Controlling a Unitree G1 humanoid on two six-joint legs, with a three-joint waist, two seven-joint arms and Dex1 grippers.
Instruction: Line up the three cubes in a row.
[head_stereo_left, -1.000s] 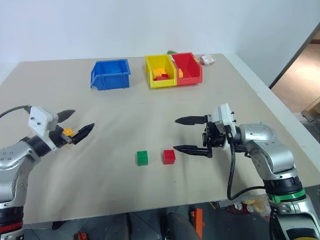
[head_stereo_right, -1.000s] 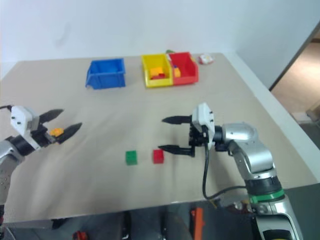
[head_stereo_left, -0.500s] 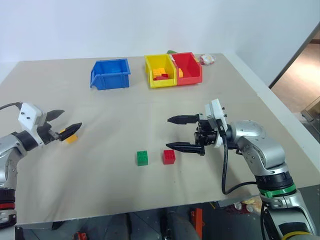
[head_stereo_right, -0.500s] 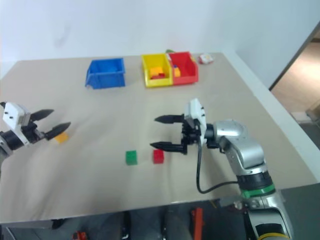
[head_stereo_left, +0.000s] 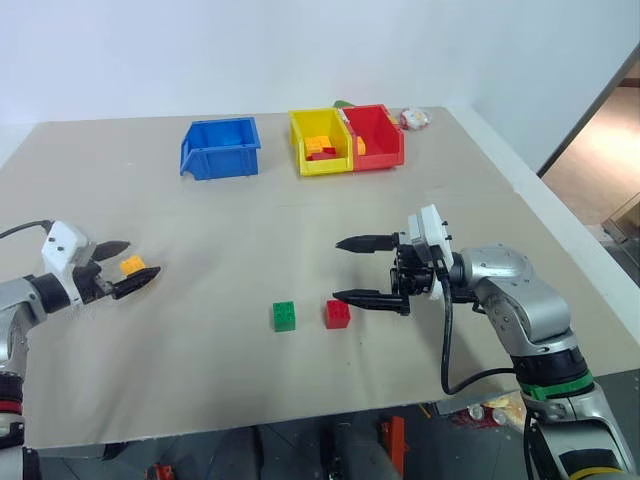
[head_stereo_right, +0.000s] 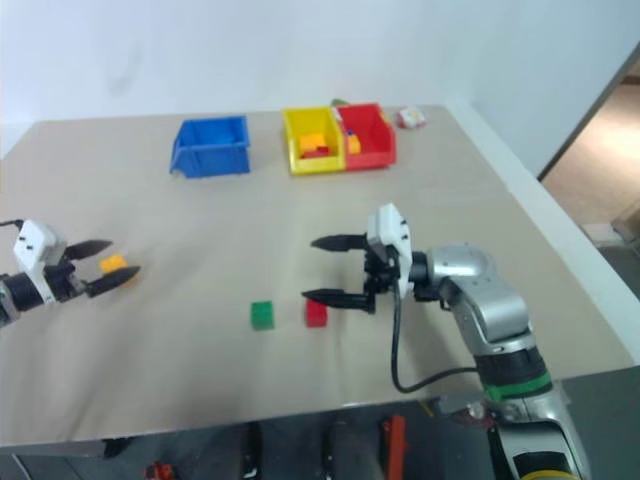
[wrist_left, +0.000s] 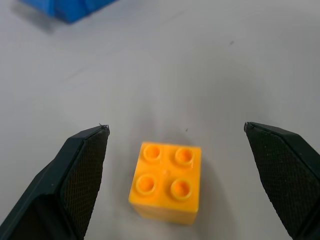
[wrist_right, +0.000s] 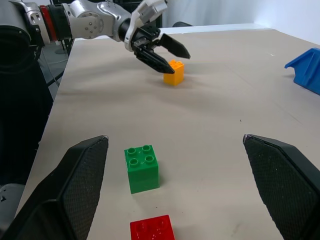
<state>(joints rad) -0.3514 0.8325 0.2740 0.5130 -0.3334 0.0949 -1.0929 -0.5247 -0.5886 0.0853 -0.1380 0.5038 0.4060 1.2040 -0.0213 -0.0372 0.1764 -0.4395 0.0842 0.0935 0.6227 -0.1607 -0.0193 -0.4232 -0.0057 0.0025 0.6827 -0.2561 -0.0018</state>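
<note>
1. Where the beige table (head_stereo_left: 300, 230) nears its left edge, the yellow-orange brick (head_stereo_left: 132, 265) is seen lying free on the surface, studs up, between the spread fingers of the left gripper (head_stereo_left: 122, 268), which is held wide and touches nothing.
2. In the left wrist view the yellow-orange brick (wrist_left: 166, 181) is shown as a square four-stud piece with no long axis; its sides are turned slightly askew to the line of the fingers (wrist_left: 80, 172).
3. The green brick (head_stereo_left: 284, 316) and the red brick (head_stereo_left: 338, 313) are set side by side near the table's middle front, studs up, just apart, well away from the yellow-orange one.
4. The right gripper (head_stereo_left: 356, 270) is held wide open just beside the red brick, its fingers pointing toward the robot's left, with nothing gripped.
5. At the far edge a blue bin (head_stereo_left: 221, 148), a yellow bin (head_stereo_left: 320, 141) and a red bin (head_stereo_left: 375, 136) are placed, the last two touching and holding heaped bricks.
</note>
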